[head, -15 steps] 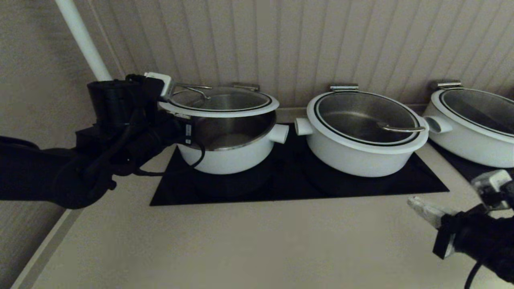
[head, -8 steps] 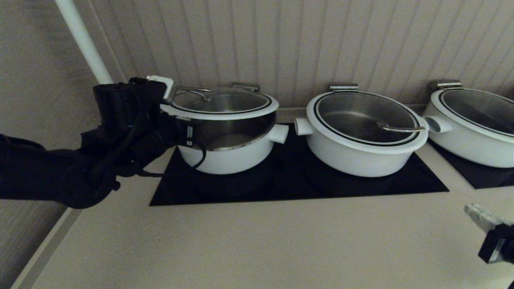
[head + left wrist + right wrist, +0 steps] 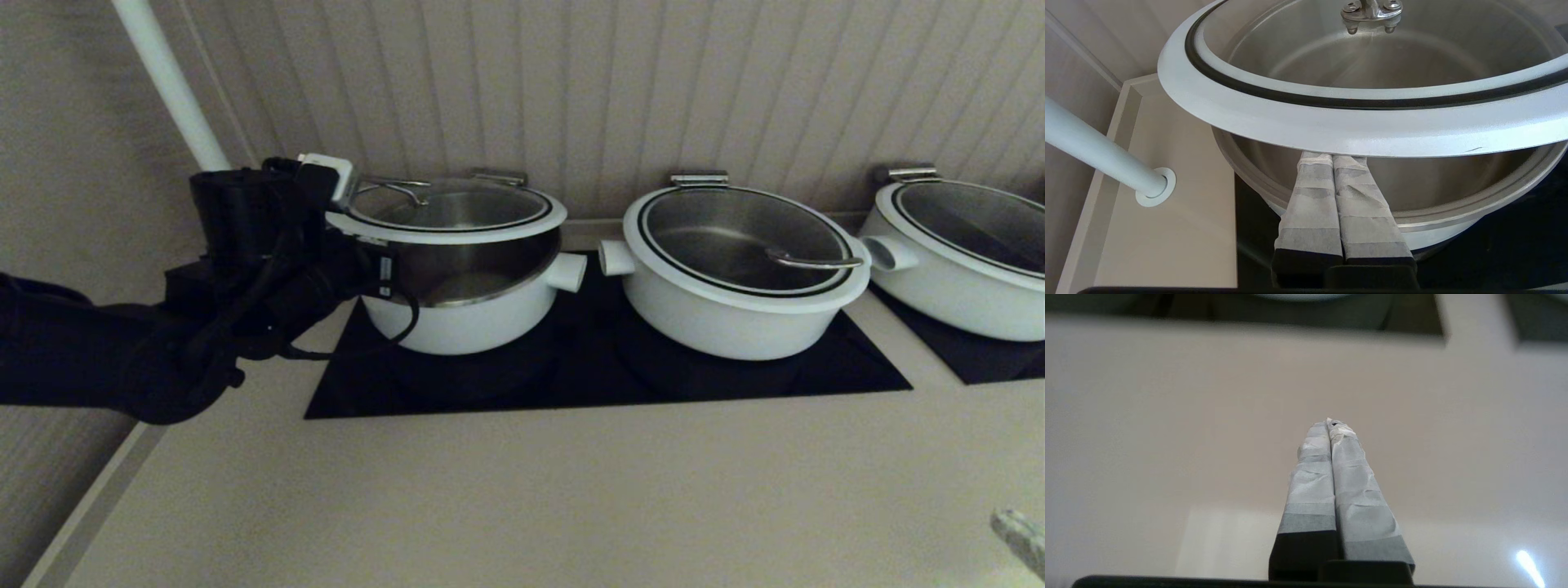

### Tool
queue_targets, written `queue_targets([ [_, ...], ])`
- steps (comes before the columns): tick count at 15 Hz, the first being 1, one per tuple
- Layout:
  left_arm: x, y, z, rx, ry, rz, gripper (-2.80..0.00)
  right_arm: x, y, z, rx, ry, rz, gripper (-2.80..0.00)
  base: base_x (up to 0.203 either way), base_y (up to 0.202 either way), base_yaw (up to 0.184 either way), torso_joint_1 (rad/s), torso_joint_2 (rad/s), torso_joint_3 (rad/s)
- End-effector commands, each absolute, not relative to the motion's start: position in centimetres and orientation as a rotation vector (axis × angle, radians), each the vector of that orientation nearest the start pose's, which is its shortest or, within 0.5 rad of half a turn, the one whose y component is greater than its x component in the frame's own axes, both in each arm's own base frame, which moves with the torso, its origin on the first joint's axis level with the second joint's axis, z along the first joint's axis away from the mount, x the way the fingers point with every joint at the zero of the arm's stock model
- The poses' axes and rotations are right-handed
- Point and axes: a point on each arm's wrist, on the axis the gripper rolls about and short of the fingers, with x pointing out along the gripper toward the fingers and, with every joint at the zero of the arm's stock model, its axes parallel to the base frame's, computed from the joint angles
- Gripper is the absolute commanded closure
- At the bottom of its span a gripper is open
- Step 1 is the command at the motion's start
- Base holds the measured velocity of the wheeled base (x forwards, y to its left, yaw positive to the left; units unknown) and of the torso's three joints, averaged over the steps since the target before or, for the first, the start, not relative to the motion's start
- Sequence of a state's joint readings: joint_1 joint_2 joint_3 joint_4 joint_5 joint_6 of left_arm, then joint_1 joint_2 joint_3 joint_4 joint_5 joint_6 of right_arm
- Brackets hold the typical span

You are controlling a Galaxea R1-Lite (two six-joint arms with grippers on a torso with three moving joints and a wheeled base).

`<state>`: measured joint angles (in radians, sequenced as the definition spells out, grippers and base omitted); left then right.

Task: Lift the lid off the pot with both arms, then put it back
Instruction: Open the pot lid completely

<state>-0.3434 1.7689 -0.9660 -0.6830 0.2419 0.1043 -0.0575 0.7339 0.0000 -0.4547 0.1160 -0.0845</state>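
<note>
The lid [image 3: 457,208] is raised above the pot [image 3: 465,322] and tilted, higher on the left, with a gap showing the steel inside. My left gripper [image 3: 363,237] is at the pot's left side. In the left wrist view its shut fingers [image 3: 1314,196] reach under the lid's white ring [image 3: 1331,130] and over the pot's rim [image 3: 1453,216], holding the lid up from below; the left gripper [image 3: 1333,159] has its tips hidden under the ring. My right gripper [image 3: 1020,535] is low at the front right corner, shut and empty over bare counter [image 3: 1331,424].
A wider white pot with its lid on [image 3: 739,261] stands right of the task pot on the black cooktop [image 3: 588,376]. A third pot [image 3: 963,253] is at the far right. A white pole [image 3: 167,82] rises behind my left arm. The ribbed wall is close behind.
My right gripper has drawn back down and to the right, almost out of the head view. My left arm and the raised lid shifted slightly, then held still.
</note>
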Motion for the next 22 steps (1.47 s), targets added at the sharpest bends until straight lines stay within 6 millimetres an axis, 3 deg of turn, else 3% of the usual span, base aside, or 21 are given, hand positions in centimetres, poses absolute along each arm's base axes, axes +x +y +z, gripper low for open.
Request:
queue_targets([
  [1,31.7,-10.8,20.9,0.140,0.108,-0.106,0.00,2.0,0.2,9.5,-0.062,0.284,0.083,0.00,0.000,0.000,0.000,0.000,0.00,0.000],
  [6,31.5,-10.7,21.2,0.139,0.099,-0.101,0.00,0.2,0.2,8.5,-0.111,0.292,0.048,0.00,0.000,0.000,0.000,0.000,0.00,0.000],
  [14,31.5,-10.7,21.8,0.141,0.079,-0.101,0.00,-2.4,0.2,7.5,-0.142,0.041,0.047,0.00,0.000,0.000,0.000,0.000,0.00,0.000],
  [22,31.1,-10.6,23.0,0.129,0.041,-0.099,0.00,-2.4,0.1,7.5,-0.117,0.030,0.046,0.00,0.000,0.000,0.000,0.000,0.00,0.000],
])
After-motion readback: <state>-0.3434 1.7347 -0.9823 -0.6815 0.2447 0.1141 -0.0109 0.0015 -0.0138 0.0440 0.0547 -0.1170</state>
